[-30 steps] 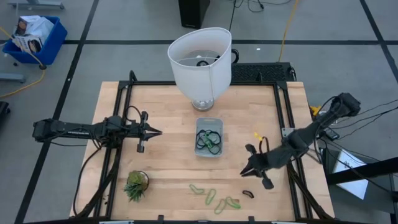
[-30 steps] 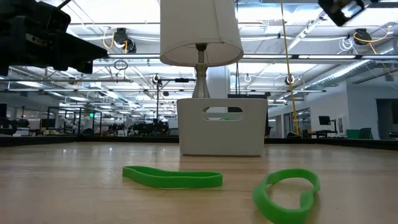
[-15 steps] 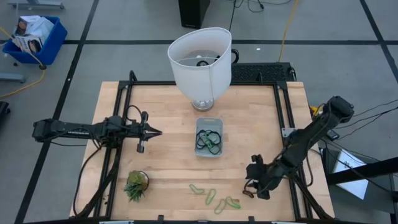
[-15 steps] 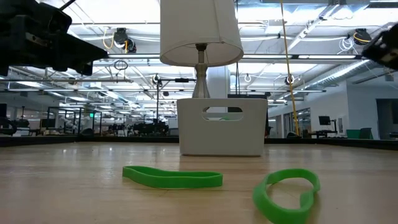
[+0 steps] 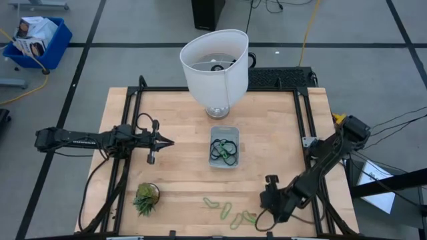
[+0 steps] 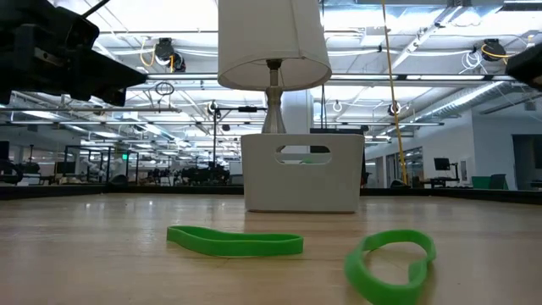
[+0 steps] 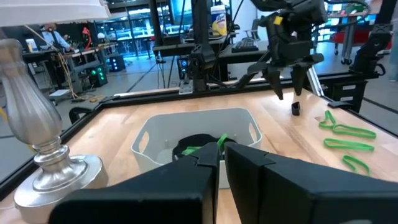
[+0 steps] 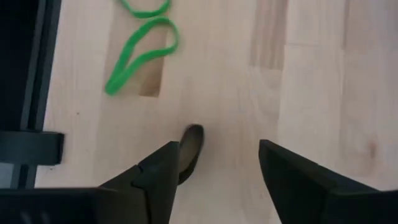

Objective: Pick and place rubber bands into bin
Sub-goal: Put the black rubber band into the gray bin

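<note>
– Dark rubber, small thin floppy loop [image 8: 189,149]: handling properties?

– Judged very light, soft, with no stiffness. Likely to fold under pressure and cling to a pad. Not fragile. Lies flat on the pale wooden table [image 5: 180,180] near the front right corner.

– Position relative to the right gripper [image 8: 219,146]?

– Below the gap, off to one finger's side. Not touching that finger.

– State of that claw?

– Part open, holding nothing, low over the wood.

– Where to take hold?

– Across a single strand, pads pressed down to the table surface. Probably best recentred over the loop first; risk of the strand slipping out from a finger edge.

– Other loose items?

– Several light green thin rubber loops [image 5: 230,212], flat near the front edge, just beside the right gripper on the side towards the table's middle. Same soft, light handling expected.

– Container?

– Small shallow pale grey-blue plastic bin [image 5: 211,148], mid-table, just in front of the big white lampshade [image 5: 213,63]. Contains a tangle of large dark loops [image 5: 223,152] with at least one green loop among them. Room left inside, by the look of it.

– Left gripper [image 5: 170,141]?

– Parked left of the bin, apart from it, pointed towards it. Fingers pressed almost together, empty.
</note>
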Motion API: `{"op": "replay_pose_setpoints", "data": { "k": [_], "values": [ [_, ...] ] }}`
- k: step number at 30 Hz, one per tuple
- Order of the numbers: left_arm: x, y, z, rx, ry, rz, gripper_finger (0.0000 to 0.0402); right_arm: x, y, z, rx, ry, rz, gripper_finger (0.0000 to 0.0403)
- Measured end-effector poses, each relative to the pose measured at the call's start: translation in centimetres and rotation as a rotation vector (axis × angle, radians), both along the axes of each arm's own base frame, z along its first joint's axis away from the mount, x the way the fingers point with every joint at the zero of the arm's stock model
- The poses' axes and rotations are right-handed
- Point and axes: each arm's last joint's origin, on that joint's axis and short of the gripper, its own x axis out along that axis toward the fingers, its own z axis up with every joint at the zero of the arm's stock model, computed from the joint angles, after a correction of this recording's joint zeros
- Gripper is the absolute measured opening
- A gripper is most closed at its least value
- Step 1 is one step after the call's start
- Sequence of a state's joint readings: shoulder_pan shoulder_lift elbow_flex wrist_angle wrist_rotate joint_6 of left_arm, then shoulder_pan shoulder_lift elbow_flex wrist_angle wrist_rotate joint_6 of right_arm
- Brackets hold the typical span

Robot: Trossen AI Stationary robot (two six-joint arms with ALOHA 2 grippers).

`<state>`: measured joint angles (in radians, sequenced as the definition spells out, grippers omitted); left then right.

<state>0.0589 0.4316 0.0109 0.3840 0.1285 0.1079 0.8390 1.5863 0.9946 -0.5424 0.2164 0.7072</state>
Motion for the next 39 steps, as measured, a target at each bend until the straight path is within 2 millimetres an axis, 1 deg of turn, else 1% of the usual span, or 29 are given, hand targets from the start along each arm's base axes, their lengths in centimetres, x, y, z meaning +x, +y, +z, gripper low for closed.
{"op": "replay_pose_setpoints", "data": {
  "k": [4,7,16,19,25,27,30,36,37,39],
  "values": [
    [0.0,0.0,0.0,-0.005,0.002,0.0,0.0035,0.5,1.6,-0.1,-0.05,-0.03,0.04,0.0204],
    [0.0,0.0,0.0,-0.01,0.003,0.0,0.0035,0.8,2.2,-0.6,-0.069,-0.011,0.039,0.0203],
    [0.0,0.0,-0.1,-0.018,0.009,0.001,0.0035,0.3,2.8,-2.6,-0.078,0.097,-0.01,0.0203],
    [0.0,0.0,-0.1,-0.018,0.009,0.001,0.0035,0.3,2.9,-2.9,-0.076,0.114,-0.028,0.0203],
    [0.0,0.0,-0.1,-0.015,0.013,0.001,0.0035,0.3,2.9,-3.0,-0.077,0.114,-0.035,0.0199],
    [0.0,0.0,-0.1,-0.015,0.014,0.001,0.0035,0.3,2.9,-3.0,-0.076,0.117,-0.043,0.0185],
    [0.0,0.0,-0.1,-0.015,0.014,0.001,0.0035,0.2,2.7,-3.1,-0.075,0.124,-0.062,0.0142],
    [0.0,0.0,-0.1,-0.014,0.014,0.001,0.0035,-0.3,2.3,-3.9,-0.067,0.153,-0.085,0.002],
    [0.0,0.0,-0.1,-0.014,0.014,0.001,0.0035,-0.3,2.2,-3.9,-0.072,0.152,-0.076,0.0011],
    [0.0,0.0,-0.1,-0.014,0.014,0.001,0.0035,-0.2,2.0,-3.8,-0.073,0.148,-0.075,0.001]
  ]
}}
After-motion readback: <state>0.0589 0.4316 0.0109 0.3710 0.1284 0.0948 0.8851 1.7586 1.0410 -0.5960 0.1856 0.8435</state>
